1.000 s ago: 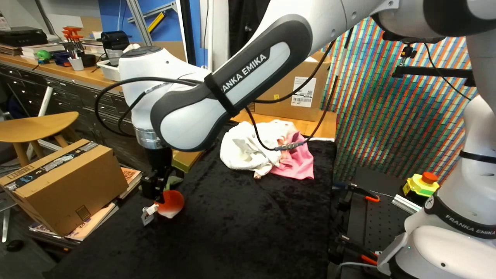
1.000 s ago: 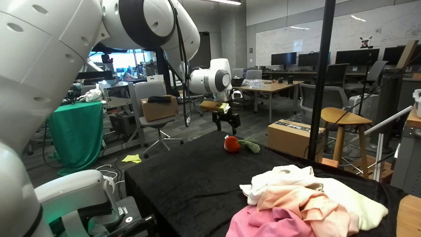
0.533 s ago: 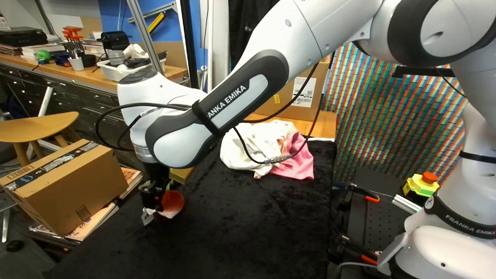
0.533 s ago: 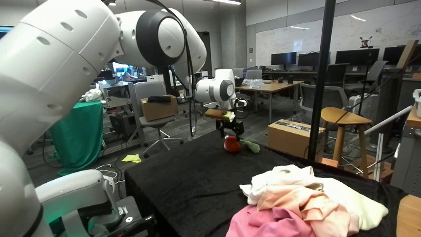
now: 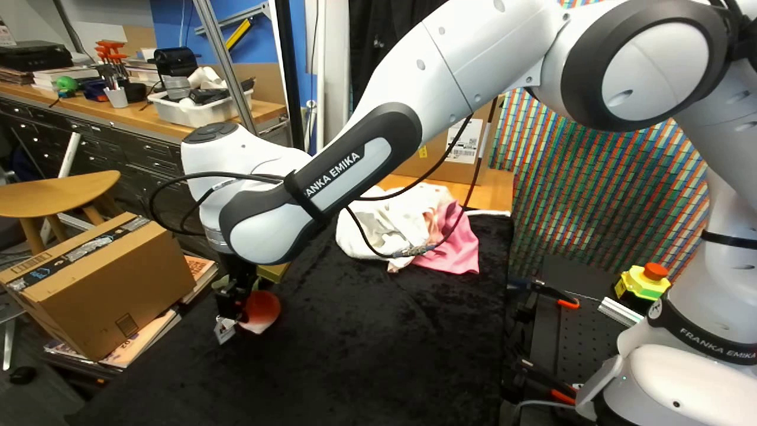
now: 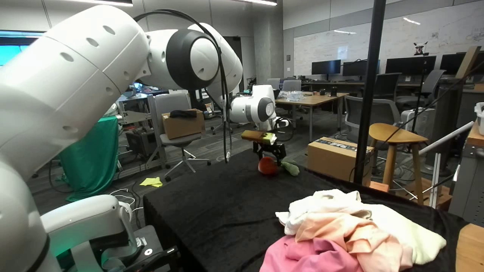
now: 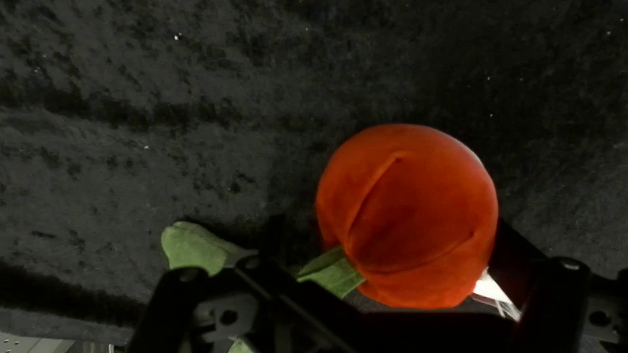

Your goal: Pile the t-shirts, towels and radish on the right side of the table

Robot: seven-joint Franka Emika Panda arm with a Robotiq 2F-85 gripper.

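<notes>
Lower than a second ago, the gripper point(image 7: 390, 230) straddles the radish point(image 7: 407, 206), and the Franka Emika Panda arm point(image 5: 334, 177) reaches down with it; radish and cloths point(image 5: 408, 222) lie where they did. Its jaws stand wide apart. In the wrist view the fingers point(image 7: 520, 262) sit at about nine and four o'clock of the radish; whether either touches it cannot be told. Green leaves point(image 7: 194, 245) show toward eight and nine o'clock, and a white tag point(image 7: 490, 289) just beside the radish at four.

The radish is on the black-topped table point(image 5: 384, 355), near an edge. In an exterior view the cloths are well apart from it, at its two o'clock. Among them are a white cloth point(image 6: 325, 207), a peach cloth point(image 6: 336, 230) overlapping a pink cloth point(image 6: 306, 258), and cream fabric point(image 6: 419, 241) stretching toward four o'clock. Which are t-shirts and which towels cannot be told.

In an exterior view a cable point(image 5: 408, 251) crosses in front of the cloths. At the radish's nine o'clock there, a cardboard box point(image 5: 100, 284) rests on books point(image 5: 142, 349).
</notes>
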